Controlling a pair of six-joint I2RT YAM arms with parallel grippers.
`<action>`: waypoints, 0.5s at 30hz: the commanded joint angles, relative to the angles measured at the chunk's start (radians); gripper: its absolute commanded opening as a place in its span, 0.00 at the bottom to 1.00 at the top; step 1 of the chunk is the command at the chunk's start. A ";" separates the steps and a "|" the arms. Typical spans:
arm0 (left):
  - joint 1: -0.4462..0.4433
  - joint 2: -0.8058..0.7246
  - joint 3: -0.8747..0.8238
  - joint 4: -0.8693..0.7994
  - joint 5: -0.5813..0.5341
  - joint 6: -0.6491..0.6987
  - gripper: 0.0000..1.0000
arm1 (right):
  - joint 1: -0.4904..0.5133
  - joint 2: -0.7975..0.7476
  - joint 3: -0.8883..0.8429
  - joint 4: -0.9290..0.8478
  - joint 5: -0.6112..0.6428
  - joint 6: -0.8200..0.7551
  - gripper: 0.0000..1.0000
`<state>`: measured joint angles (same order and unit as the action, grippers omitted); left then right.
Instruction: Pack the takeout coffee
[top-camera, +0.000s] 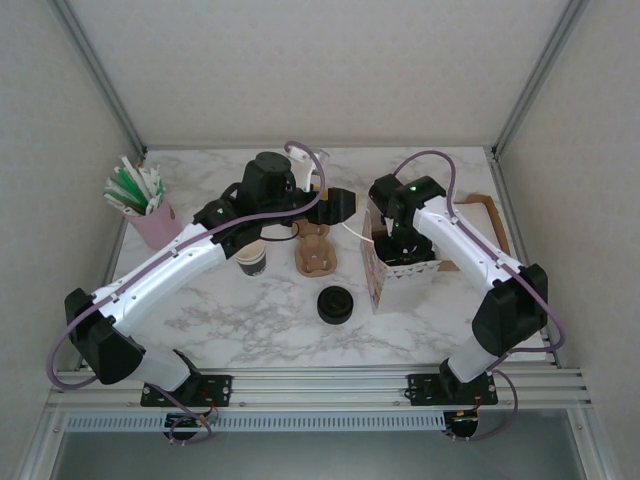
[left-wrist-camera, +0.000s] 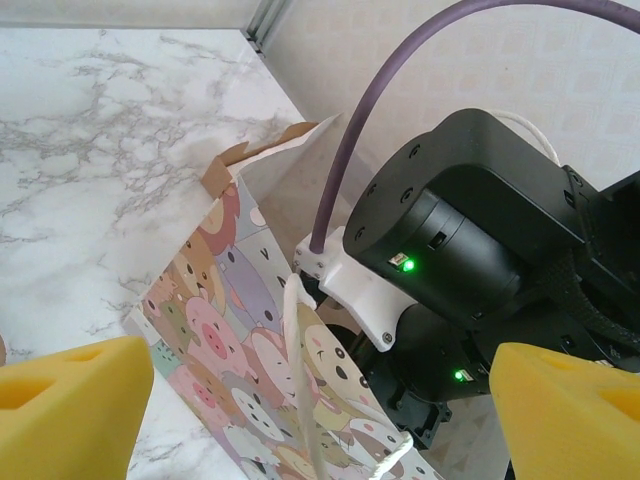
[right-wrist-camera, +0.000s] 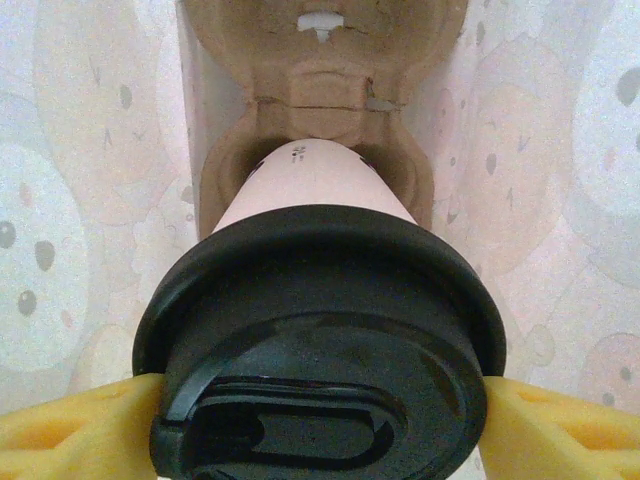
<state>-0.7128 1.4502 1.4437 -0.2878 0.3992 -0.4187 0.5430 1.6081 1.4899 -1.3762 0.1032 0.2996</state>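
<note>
Right end effector (right-wrist-camera: 320, 432), apparently astride coffee (right-wrist-camera: 318, 290)

marble-look table top (top-camera: 250, 320), white with grey veins. cream textured wall panels (top-camera: 320, 70) on three sides, aluminium corner posts (top-camera: 98, 70), slotted rail (top-camera: 320, 385) along near edge. soft even light.

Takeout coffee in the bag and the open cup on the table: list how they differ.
The takeout coffee wears a black lid; the open cup has none, its cream inside showing. The takeout coffee sits in a pulp carrier inside the printed bag; the open cup stands on the marble table. Both are upright paper cups.
</note>
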 joint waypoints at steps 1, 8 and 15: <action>-0.004 0.007 0.000 0.029 0.007 -0.003 0.88 | -0.008 -0.017 0.031 -0.038 0.011 0.010 0.80; -0.005 0.007 -0.004 0.031 0.008 -0.003 0.88 | -0.009 -0.025 0.052 -0.053 0.019 0.013 0.82; -0.004 0.002 -0.009 0.033 0.004 -0.005 0.88 | -0.009 -0.030 0.073 -0.070 0.023 0.015 0.84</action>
<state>-0.7128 1.4502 1.4437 -0.2871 0.3992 -0.4187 0.5407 1.6077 1.5288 -1.4067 0.1089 0.3031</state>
